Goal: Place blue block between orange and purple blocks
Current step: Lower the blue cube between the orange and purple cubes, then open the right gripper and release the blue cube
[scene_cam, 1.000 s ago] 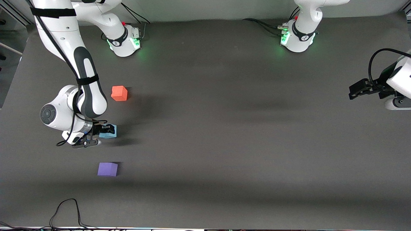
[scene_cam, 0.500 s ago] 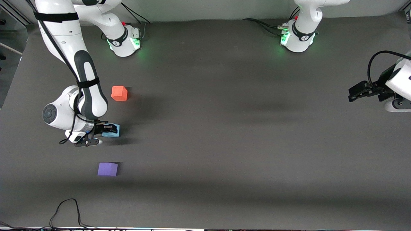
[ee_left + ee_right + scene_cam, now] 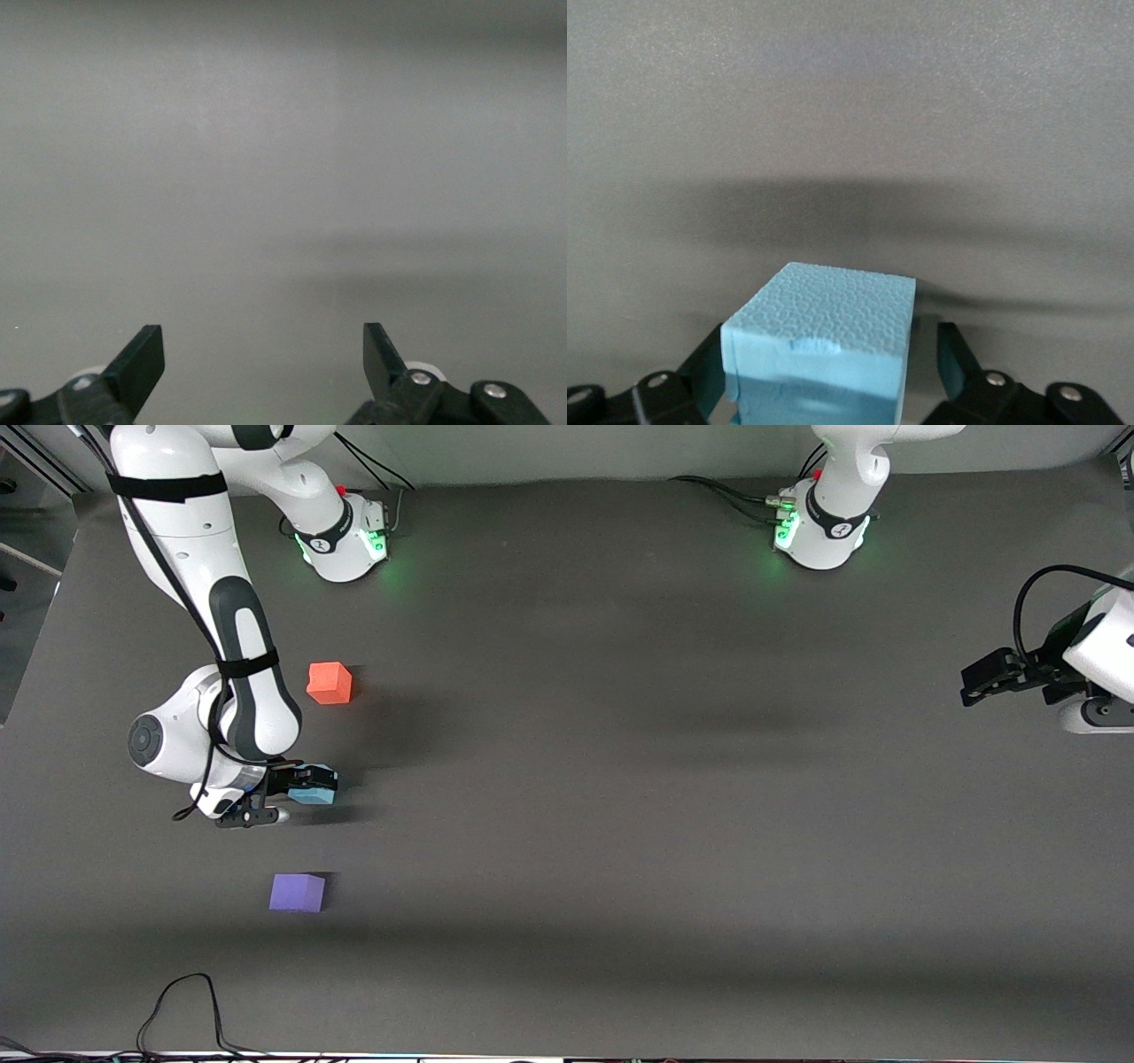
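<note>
Where the right arm reaches down toward its own end of the table [image 3: 638, 797], the right gripper [image 3: 306, 786] stands low with the blue block [image 3: 314, 794] between its fingers. In the right wrist view the block [image 3: 824, 341] is a light sky-blue cube of matte foam. Its top face is pebbled all over with a fine cell pattern, its edges are fairly sharp, and a small dent shows on the top edge of the face turned to the camera. That face reads a darker teal in shadow.

One finger [image 3: 700, 359] lies right against the block's side, while the other finger [image 3: 952, 354] stands a little apart from it, with a dark gap showing between them. So the jaws look parted around the cube and not pressed on it from both sides. Whether the block rests flat on the table cannot be told; in the front view it looks slightly turned, and a shadow falls on the table beside it.

The blue block lies between the orange block [image 3: 329, 683] and the purple block [image 3: 297, 892], roughly in line with them and well apart from each. The orange one is farther from the front camera and the purple one nearer.

The left arm waits at its end of the table, and the left gripper [image 3: 976, 681] hangs over bare table with its fingers [image 3: 142, 359] spread wide and nothing between them.
</note>
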